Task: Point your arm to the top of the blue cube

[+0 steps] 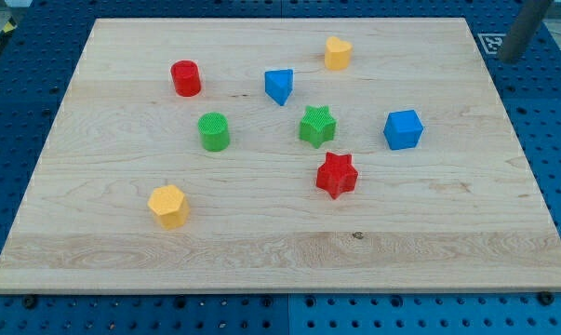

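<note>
My tip off the board's top-right corner, above the blue cube; no jaws visible.

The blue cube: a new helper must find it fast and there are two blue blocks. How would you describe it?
Start at the wooden board and go to its right half. The blue cube sits nearest the view's right edge, right of the green star and above-right of the red star. The other blue block is wedge-like; this one is square-faced.

Eight blocks: two red, two green, two blue, two yellow.
</note>
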Action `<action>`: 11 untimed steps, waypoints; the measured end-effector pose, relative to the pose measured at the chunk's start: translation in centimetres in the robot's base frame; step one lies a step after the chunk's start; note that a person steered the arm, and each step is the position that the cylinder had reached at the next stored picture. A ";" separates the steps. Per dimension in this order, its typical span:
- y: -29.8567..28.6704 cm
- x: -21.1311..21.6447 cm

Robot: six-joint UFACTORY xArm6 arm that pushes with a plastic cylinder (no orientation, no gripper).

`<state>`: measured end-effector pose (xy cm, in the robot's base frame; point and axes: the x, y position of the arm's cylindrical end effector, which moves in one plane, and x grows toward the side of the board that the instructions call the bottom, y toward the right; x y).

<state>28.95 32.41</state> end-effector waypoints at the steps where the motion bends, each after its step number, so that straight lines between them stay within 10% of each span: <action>1: -1.6 0.0; 11: -9.2 10.1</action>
